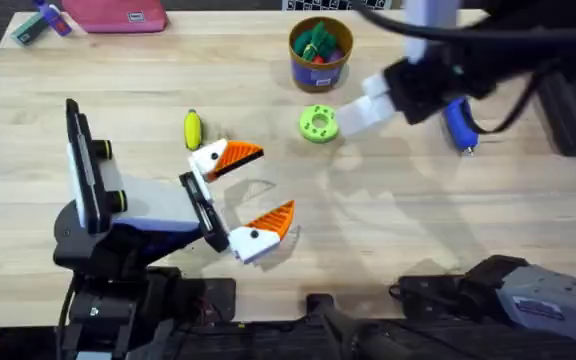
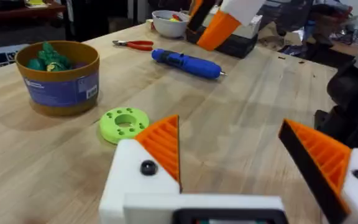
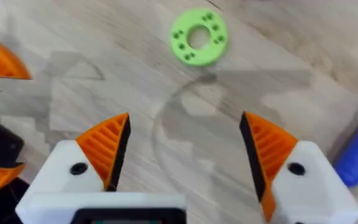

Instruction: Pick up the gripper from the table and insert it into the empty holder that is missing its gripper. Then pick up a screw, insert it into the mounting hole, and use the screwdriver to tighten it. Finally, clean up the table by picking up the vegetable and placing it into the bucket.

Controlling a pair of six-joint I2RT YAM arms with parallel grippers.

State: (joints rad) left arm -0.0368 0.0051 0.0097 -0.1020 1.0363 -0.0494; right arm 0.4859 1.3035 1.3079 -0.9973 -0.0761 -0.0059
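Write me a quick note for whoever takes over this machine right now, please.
Left claw: open, empty, over the middle of the table.
Right claw: open, empty, near the green disc.
The screwdriver lies by the right arm, the yellow vegetable near the left claw, the bucket at the far side.
Seemingly done: each finger carries an orange tip, screwed on.
Left: vegetable into bucket.

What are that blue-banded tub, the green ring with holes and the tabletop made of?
The bucket looks like cardboard or thin plastic: matte brown rim, a printed blue label band. The green holed disc seems matte plastic, possibly 3D-printed; its colour is even and its edges crisp. The table is light wood with visible plank grain and a satin sheen.
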